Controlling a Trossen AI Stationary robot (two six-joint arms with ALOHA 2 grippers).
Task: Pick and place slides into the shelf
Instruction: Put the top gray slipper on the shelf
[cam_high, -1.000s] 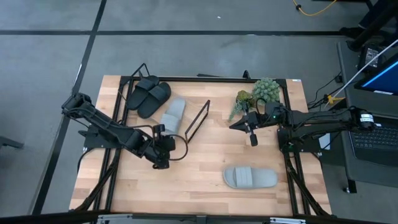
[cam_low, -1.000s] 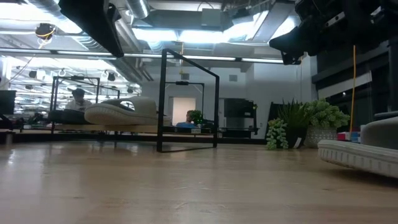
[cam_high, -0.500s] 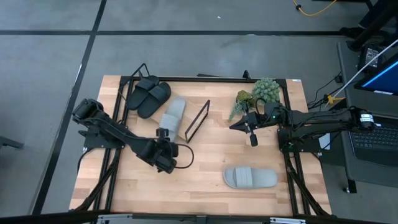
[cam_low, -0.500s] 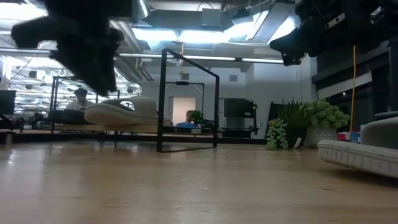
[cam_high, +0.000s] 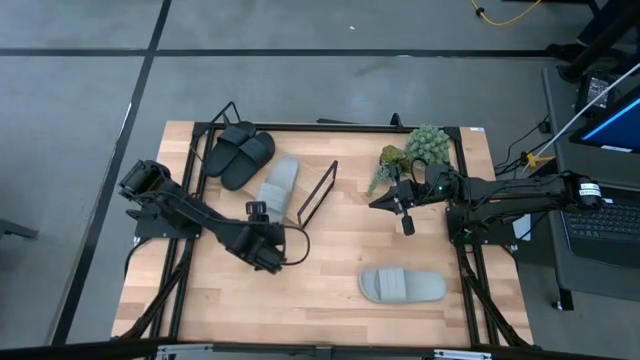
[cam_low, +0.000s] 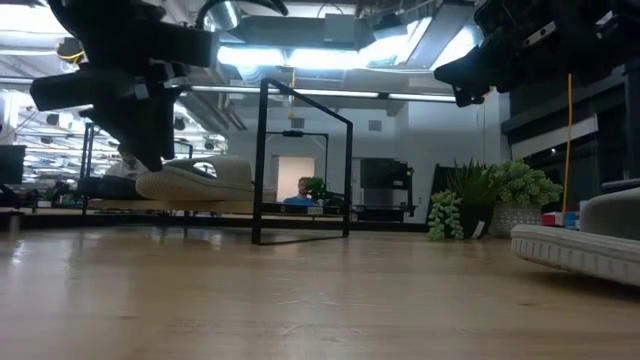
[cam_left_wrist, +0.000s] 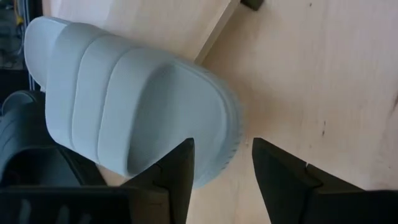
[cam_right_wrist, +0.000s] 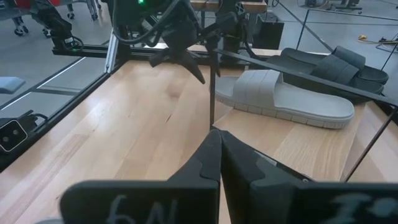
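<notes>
The left gripper (cam_high: 256, 212) sits left of centre in the high view, its fingers (cam_left_wrist: 283, 180) spread apart with nothing between them, poised just off the near end of a light grey slide (cam_high: 279, 184) that lies on the shelf (cam_high: 318, 192). In the left wrist view that grey slide (cam_left_wrist: 137, 118) fills the upper left of the frame, ribbed strap up, its rounded end just past the edge of the shelf's pale plank and apart from both fingers — bare tabletop shows in the gap. Two black slides (cam_high: 238, 154) lie side by side on the shelf toward the upper left of the high view, just beside the grey one. The second grey slide (cam_high: 402, 286) lies alone on the table (cam_high: 330, 300) at lower right of centre, well apart from the shelf. The right gripper (cam_high: 403, 213) hangs right of centre in the high view, near a small potted plant (cam_high: 412, 150), its fingers (cam_right_wrist: 214, 158) pressed together and empty. In the low view the shelf's black wire end loop (cam_low: 305, 165) stands upright at mid-frame, the grey slide (cam_low: 195, 180) resting on the plank to its left — the left arm (cam_low: 130, 75) is dark above it.
</notes>
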